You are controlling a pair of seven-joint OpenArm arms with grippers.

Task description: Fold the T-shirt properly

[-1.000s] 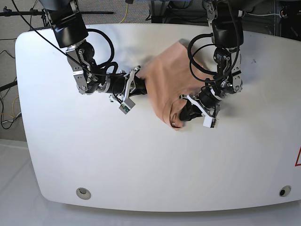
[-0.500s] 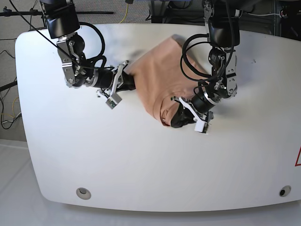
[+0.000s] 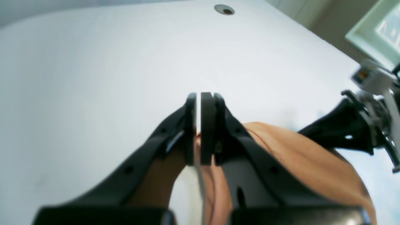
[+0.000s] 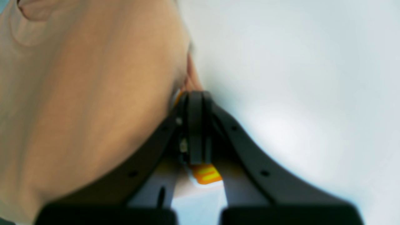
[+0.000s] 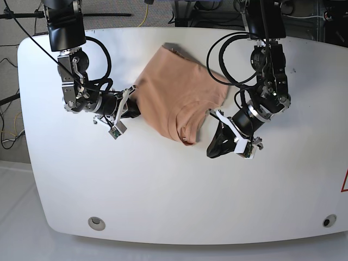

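The peach T-shirt (image 5: 179, 89) lies crumpled on the white table (image 5: 163, 190), between my two arms. My right gripper (image 5: 134, 104) is shut on the shirt's left edge. In the right wrist view its pads (image 4: 195, 95) pinch the cloth (image 4: 78, 109), which fills the left side. My left gripper (image 5: 211, 151) is shut at the shirt's lower right side. In the left wrist view its tips (image 3: 198, 97) stick out past the fabric (image 3: 297, 156). A thin strip of cloth shows between the pads further in, and the right gripper (image 3: 343, 134) shows at the far end of the shirt.
The table has a round hole near the front left (image 5: 97, 222) and another at the front right (image 5: 326, 221). Cables and stands run behind the back edge. A red mark (image 5: 344, 182) sits at the right edge.
My right gripper has pulled the shirt's edge to the left, and the shirt has slid left and spread wider. My left gripper has moved up, away from the table.
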